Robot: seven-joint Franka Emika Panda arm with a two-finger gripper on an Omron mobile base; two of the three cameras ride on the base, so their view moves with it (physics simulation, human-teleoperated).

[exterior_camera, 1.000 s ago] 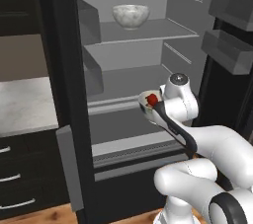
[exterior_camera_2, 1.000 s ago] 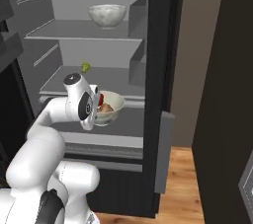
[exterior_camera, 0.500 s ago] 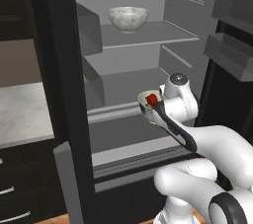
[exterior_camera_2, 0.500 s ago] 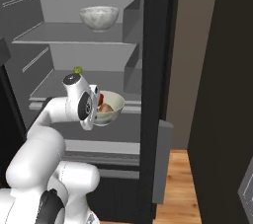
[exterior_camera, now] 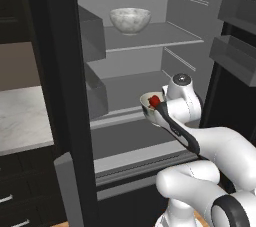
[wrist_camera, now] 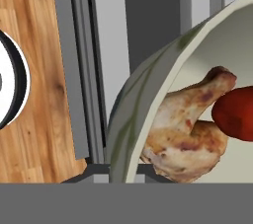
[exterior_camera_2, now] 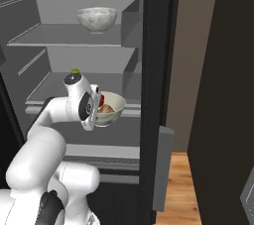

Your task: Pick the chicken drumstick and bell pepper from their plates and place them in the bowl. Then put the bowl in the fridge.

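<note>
Fridge [exterior_camera: 135, 76] standing open, grey shelves showing. Bowl [exterior_camera_2: 110, 110] hanging in front of middle shelf, carrying chicken drumstick [wrist_camera: 190, 129] and bell pepper [wrist_camera: 236, 113] touching. Gripper [exterior_camera_2: 97, 112] clamping shut on bowl rim. Marbled bowl [exterior_camera: 130, 20] sitting on upper shelf.

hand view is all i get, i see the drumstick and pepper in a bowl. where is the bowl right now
Observer: The bowl is held up in front of the open fridge, level with its middle shelf, not resting on it.
Operator: anything already in there
Observer: A marbled bowl sits on the upper shelf.
Operator: door in the way
Observer: No, the door with its bins stands open at the right of the left base view.
</note>
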